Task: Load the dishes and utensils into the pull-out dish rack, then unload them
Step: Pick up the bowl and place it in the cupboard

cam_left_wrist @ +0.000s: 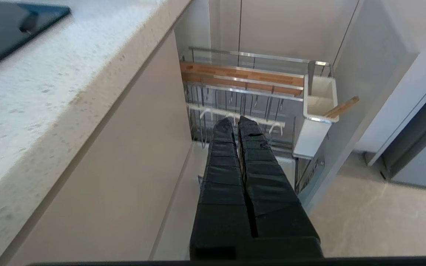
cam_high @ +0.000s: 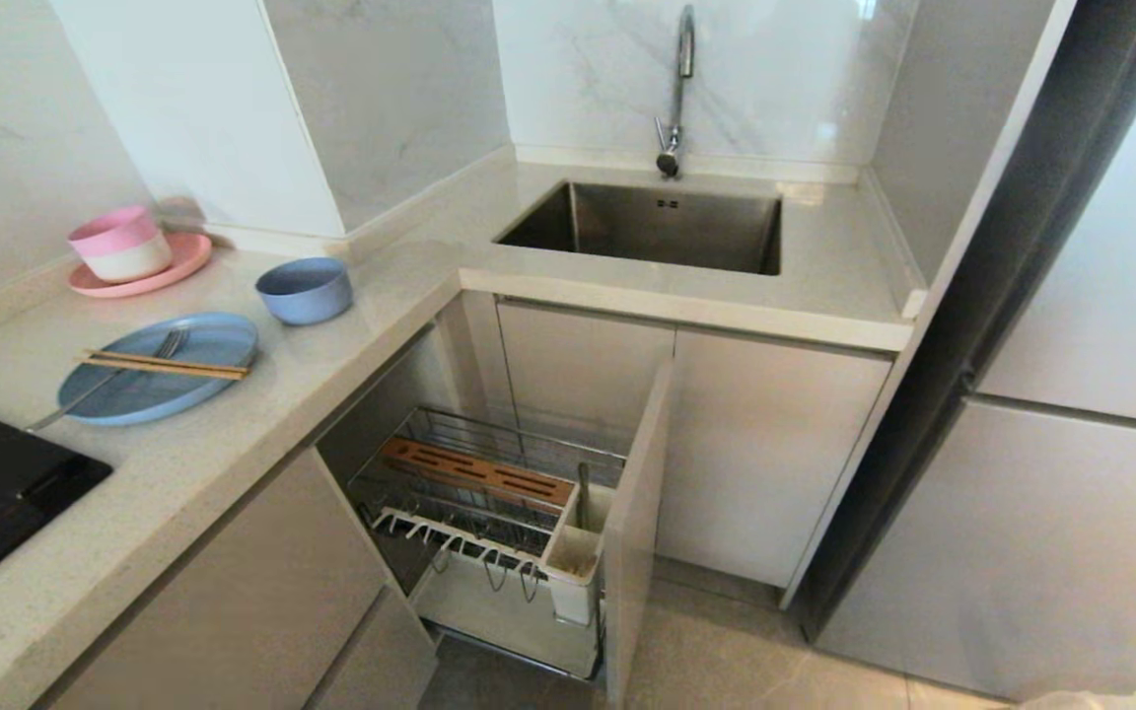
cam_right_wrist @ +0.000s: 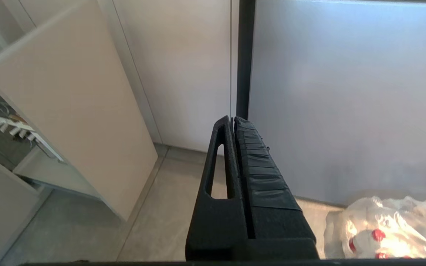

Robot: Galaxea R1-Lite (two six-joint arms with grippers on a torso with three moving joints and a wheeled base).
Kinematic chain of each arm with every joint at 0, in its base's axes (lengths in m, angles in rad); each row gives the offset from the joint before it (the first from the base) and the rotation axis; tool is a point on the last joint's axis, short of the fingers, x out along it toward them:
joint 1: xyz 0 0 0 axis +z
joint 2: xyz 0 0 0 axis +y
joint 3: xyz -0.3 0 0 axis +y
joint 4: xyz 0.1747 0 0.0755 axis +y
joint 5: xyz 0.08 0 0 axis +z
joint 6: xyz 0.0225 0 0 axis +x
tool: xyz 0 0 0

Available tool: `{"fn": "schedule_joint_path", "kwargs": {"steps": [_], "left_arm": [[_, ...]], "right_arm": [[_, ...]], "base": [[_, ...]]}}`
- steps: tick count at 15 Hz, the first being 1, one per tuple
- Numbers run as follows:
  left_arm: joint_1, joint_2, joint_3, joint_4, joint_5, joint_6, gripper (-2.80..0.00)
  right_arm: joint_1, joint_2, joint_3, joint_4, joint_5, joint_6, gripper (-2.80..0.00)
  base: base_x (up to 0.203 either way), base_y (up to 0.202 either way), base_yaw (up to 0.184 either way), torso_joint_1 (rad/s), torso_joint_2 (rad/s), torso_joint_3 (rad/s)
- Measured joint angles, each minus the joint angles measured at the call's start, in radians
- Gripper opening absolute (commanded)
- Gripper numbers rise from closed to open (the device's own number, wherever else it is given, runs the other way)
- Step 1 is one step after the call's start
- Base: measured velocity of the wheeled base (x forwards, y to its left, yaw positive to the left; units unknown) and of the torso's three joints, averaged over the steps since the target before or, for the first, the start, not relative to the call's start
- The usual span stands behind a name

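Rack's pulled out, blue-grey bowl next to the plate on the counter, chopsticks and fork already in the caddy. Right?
Not quite. In the head view the chopsticks and fork lie across the light-blue plate on the counter, not in the caddy. The rest holds: the rack is pulled out and the blue-grey bowl sits beside the plate.

Neither arm shows in the head view. Left gripper [cam_left_wrist: 235, 123]: black taped fingers [cam_left_wrist: 222, 155] pressed together, nothing between them, pointing forward, about level. Right gripper [cam_right_wrist: 233, 122]: same pose, fingers [cam_right_wrist: 257, 166] closed flat against each other, empty, about level. Both arms hanging free, touching nothing.
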Motion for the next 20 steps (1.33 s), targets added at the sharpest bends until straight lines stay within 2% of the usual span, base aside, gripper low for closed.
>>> {"fn": "schedule_joint_path", "kwargs": {"steps": [20], "left_arm": [[0.000,0.001,0.000,0.000,0.000,0.000,-2.80]], "right_arm": [[0.000,0.000,0.000,0.000,0.000,0.000,-2.80]], "base": [[0.000,0.000,0.000,0.003,0.00,-0.197]]}}
